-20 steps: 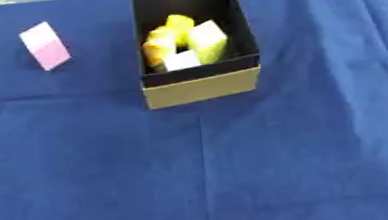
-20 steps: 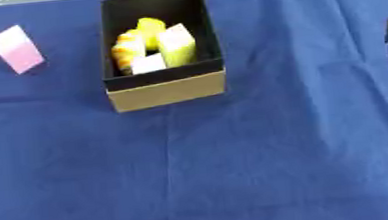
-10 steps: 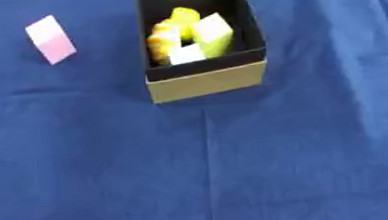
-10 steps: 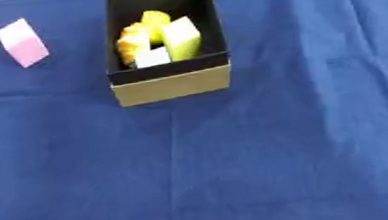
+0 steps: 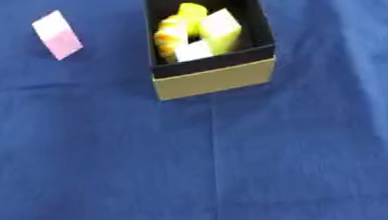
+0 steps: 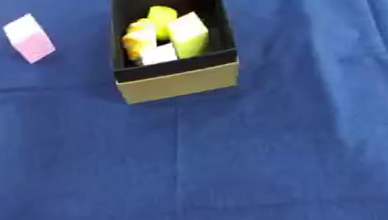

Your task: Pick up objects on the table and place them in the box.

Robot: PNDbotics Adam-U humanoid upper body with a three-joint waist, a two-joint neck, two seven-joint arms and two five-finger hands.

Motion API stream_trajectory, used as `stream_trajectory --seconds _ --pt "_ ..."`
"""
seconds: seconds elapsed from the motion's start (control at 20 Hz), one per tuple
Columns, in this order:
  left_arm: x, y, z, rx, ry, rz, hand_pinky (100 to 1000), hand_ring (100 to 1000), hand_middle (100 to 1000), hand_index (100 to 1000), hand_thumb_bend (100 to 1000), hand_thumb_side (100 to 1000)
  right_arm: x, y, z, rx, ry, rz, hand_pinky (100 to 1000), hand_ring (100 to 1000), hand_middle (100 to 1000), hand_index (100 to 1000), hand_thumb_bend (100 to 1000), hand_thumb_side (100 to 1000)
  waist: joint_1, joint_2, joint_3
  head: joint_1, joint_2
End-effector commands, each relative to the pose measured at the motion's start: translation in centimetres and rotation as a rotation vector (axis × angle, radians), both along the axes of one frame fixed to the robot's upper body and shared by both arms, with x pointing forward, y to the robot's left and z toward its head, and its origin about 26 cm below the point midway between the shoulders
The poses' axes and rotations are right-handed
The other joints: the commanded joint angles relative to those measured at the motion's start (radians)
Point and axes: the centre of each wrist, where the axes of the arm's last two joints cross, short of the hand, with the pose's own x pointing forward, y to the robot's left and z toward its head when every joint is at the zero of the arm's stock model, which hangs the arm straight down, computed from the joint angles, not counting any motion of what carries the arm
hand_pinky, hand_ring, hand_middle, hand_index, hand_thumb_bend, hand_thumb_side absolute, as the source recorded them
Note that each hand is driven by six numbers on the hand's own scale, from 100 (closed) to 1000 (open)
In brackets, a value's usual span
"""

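Bench (image 5: 307, 162) draped in creased blue cloth. On it: open black-lined cardboard box (image 5: 217, 78); pink-and-white block (image 5: 57, 34) well apart to its left.

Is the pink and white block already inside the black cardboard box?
No, the pink and white block lies on the blue cloth left of the black cardboard box.

Blue tablecloth (image 5: 307, 162), pink-and-white block (image 5: 57, 35), black-lined tan box (image 5: 217, 79) holding yellow and white pieces (image 5: 197, 29).
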Motion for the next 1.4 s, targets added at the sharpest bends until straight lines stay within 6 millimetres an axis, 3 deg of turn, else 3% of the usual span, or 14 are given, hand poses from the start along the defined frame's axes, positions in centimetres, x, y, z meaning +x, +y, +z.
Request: stream_trajectory --seconds 0.05,0.8,1.4 --pt "0.2 0.4 1.1 0.003 -0.005 0.002 877 808 764 895 559 399 -0.1 0.2 0.8 -0.001 -0.016 0.009 779 816 724 789 100 100 0.003 -0.015 -0.002 0.008 -0.019" --pt "3.3 -3.0 2.3 0.007 0.017 -0.132 877 812 771 883 535 444 0.2 0.8 1.3 0.027 -0.02 0.026 772 808 715 783 100 100 0.026 -0.002 -0.033 0.029 -0.038" --pt "4.6 -2.2 3.7 -0.007 -0.039 -0.086 907 836 798 908 571 390 0.5 1.3 1.6 0.047 -0.036 0.04 764 797 703 770 100 100 0.057 0.032 -0.077 0.065 -0.071"
